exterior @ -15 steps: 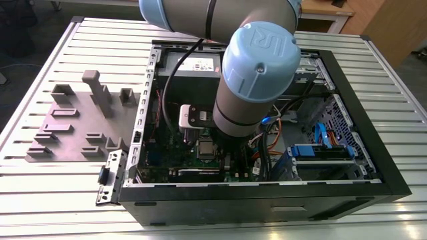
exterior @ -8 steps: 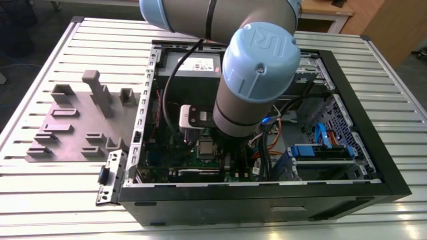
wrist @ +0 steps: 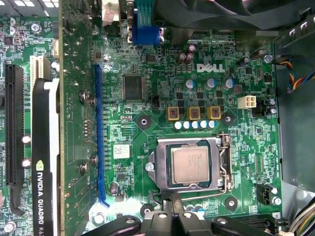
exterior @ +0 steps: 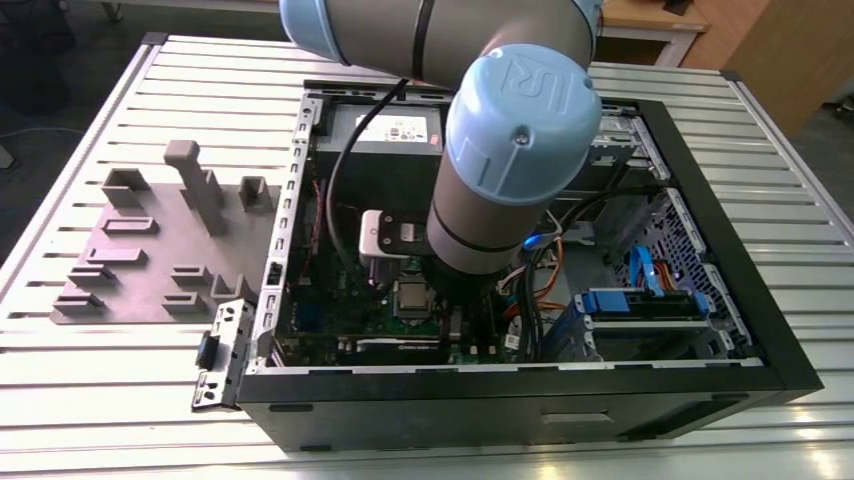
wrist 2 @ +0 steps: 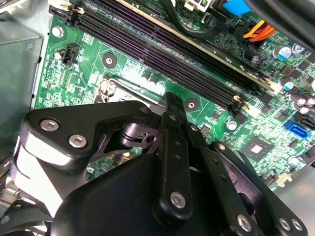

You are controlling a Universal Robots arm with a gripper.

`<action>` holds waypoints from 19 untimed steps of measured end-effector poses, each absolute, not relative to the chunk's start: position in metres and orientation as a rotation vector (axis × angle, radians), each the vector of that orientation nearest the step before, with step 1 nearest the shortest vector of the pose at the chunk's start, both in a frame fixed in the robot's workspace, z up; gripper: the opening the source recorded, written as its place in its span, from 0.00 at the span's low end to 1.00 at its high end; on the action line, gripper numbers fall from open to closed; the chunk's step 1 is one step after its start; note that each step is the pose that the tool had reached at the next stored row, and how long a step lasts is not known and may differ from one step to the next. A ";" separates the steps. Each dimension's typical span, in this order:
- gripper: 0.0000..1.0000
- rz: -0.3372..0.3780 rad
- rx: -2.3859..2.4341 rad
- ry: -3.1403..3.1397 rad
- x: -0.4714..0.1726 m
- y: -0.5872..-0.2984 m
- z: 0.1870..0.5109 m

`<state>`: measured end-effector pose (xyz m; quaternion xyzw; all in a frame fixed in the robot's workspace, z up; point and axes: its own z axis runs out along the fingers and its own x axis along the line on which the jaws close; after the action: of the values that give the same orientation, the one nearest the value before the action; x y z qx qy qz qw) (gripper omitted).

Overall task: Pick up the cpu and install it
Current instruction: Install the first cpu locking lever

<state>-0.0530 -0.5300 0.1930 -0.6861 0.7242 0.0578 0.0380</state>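
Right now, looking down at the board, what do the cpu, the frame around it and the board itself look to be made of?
The cpu: a matte silvery-tan top, probably brushed metal, since it gives a dull even sheen. The socket frame: bright bare metal, likely steel, with glinting edges. The motherboard: green lacquered circuit laminate, glossy, with printed traces and soldered parts. The hand near the socket looks like black matte metal or plastic; which one is unclear.

Ext cam high over open case [exterior: 534,400]; 2 wrist cams close above same motherboard [wrist: 162,73].
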 end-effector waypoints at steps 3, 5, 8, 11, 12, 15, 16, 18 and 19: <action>0.11 0.177 -2.105 2.222 -0.052 -0.530 0.193; 0.11 0.178 -2.105 2.221 -0.051 -0.530 0.193; 0.11 0.177 -2.105 2.222 -0.050 -0.530 0.193; 0.11 0.177 -2.105 2.222 -0.049 -0.530 0.193; 0.11 0.177 -2.105 2.222 -0.049 -0.530 0.193; 0.11 0.177 -2.105 2.222 -0.049 -0.530 0.193; 0.11 0.177 -2.105 2.222 -0.048 -0.530 0.193; 0.11 0.177 -2.105 2.222 -0.048 -0.530 0.192; 0.11 0.177 -2.105 2.222 -0.047 -0.530 0.192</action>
<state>-0.0475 -0.5300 0.1922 -0.6861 0.7242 0.0578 0.0381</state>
